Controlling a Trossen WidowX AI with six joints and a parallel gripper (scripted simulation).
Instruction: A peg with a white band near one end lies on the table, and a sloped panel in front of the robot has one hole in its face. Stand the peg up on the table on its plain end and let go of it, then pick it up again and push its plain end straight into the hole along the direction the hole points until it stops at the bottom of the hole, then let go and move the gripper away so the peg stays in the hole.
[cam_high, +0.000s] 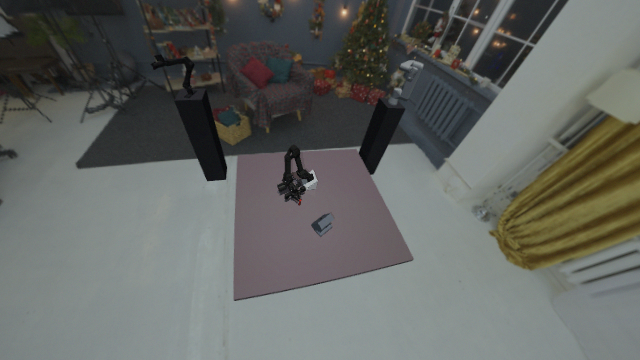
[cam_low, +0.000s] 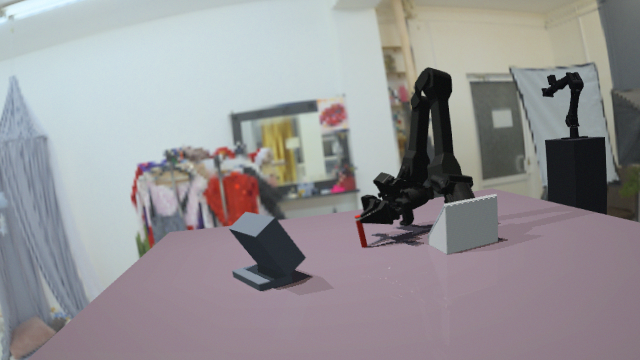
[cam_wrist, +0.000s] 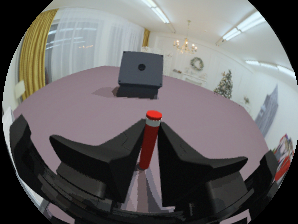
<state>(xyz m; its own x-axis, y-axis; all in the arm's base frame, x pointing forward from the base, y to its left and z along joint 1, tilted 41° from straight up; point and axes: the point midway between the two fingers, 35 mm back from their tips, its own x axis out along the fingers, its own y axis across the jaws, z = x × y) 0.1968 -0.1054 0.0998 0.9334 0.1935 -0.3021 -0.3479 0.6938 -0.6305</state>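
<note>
I had the gripper (cam_high: 299, 199) (cam_low: 361, 218) (cam_wrist: 152, 124) closed on the red peg (cam_high: 300, 202) (cam_low: 362, 234) (cam_wrist: 149, 142), gripping it near its white-banded upper end. The peg stood nearly upright in the exterior view, leaning a little, its plain end at or very near the table (cam_high: 270, 250) (cam_low: 380, 310) (cam_wrist: 200, 107) — from that far off I couldn't swear it was touching.

That lean was my chief worry. If I opened the fingers with the plain end off square, or a shade above the surface, the peg could have rocked on its edge and toppled. One finger leaving late could have dragged it over just as easily, as could a sideways wrist move before both sides were free.

The dark block with the hole (cam_high: 322, 224) (cam_low: 269, 245) (cam_wrist: 141, 72) sat well apart, its face tilted. I judged the later push riskier still: a peg that had twisted in the grip would catch the rim and jam, or shove the block. The pale wedge (cam_high: 311, 181) (cam_low: 470, 225) stood close by the arm — a careless backward swing might have clipped it.
</note>
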